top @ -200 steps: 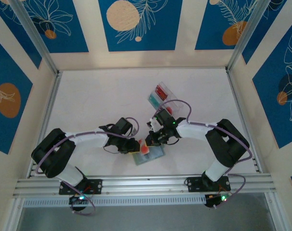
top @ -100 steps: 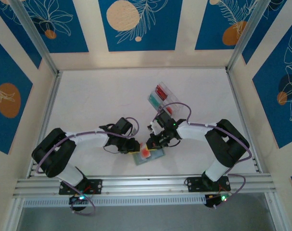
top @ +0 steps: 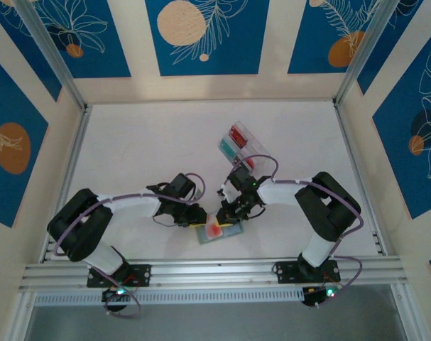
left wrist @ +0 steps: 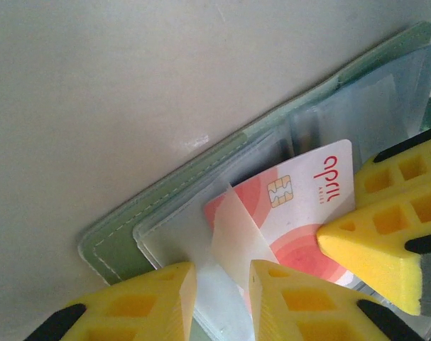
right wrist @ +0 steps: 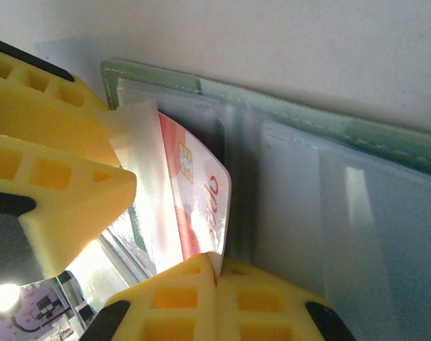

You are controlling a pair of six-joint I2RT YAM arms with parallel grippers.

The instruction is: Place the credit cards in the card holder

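Note:
The card holder [top: 228, 231] lies open near the table's front, sage green [left wrist: 123, 231] with clear plastic sleeves [right wrist: 300, 213]. My left gripper [left wrist: 222, 277] stands at its left edge, part open over a clear sleeve whose flap lifts between its fingers [right wrist: 73, 185]. A red-and-white credit card [left wrist: 300, 213] with a gold chip is tilted, its leading edge under that lifted flap [right wrist: 194, 192]. My right gripper [right wrist: 216, 266] is shut on the card's trailing edge. In the top view, both grippers, left [top: 201, 217] and right [top: 227, 213], meet over the holder.
A clear plastic box [top: 240, 145] with red and teal cards sits behind the right gripper, toward the middle of the table. Aluminium rails edge the table on both sides and along the front [top: 215, 270].
My right gripper has moved down and toward the table's front with the red card, which now lies lower and flatter over the open holder. The left gripper has stayed part open and in place.

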